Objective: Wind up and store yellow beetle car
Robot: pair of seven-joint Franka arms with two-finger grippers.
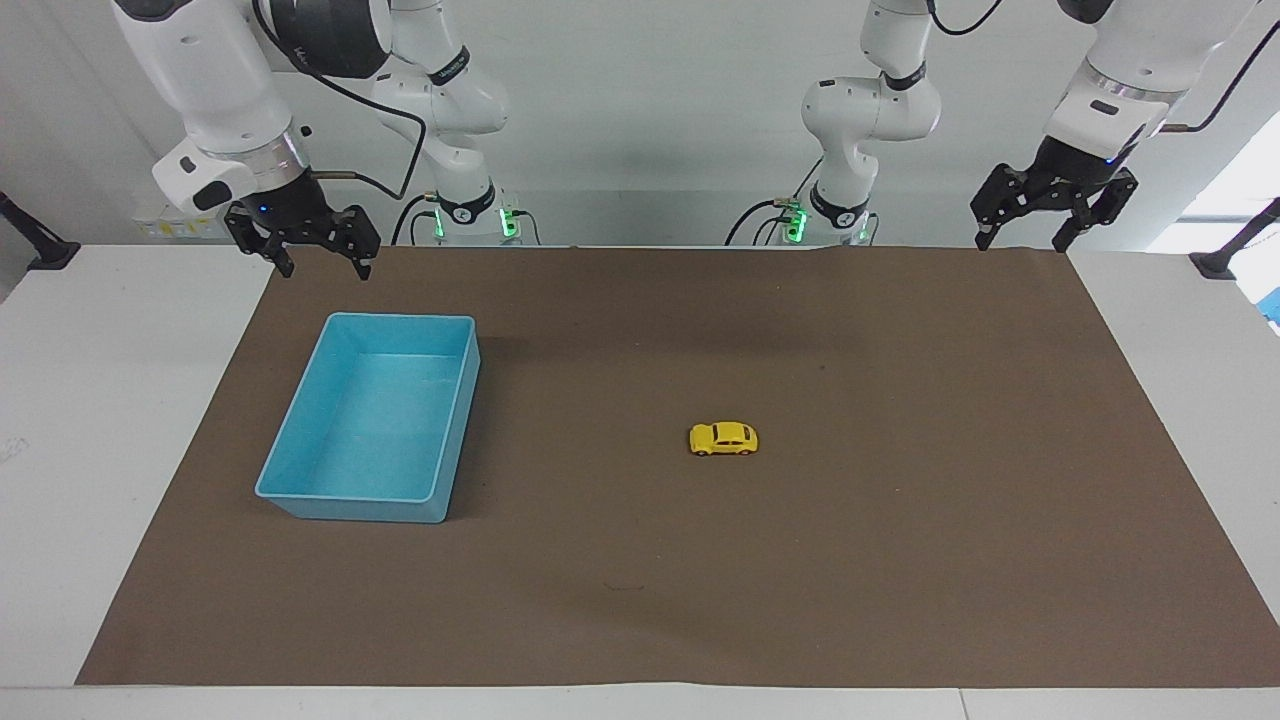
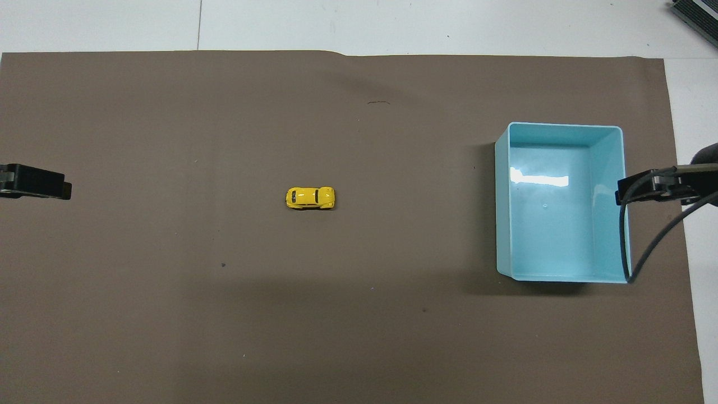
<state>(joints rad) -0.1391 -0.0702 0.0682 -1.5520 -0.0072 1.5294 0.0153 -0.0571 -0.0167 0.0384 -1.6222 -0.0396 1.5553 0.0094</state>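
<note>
Left gripper (image 1: 1026, 240), right gripper (image 1: 320, 266): wide open, empty.

Both arms run off the top edge in the facing view. Overhead, the frame's sides cut the left gripper (image 2: 35, 188) and right gripper (image 2: 667, 187) beside the blue tray (image 2: 561, 128).

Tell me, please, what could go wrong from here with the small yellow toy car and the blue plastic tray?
1. The small yellow toy car stands on its wheels on the brown mat; a slightly off-centre pinch may roll it away.
2. The empty blue plastic tray sits well apart from it, so a loose grip may drop it during the carry.
</note>
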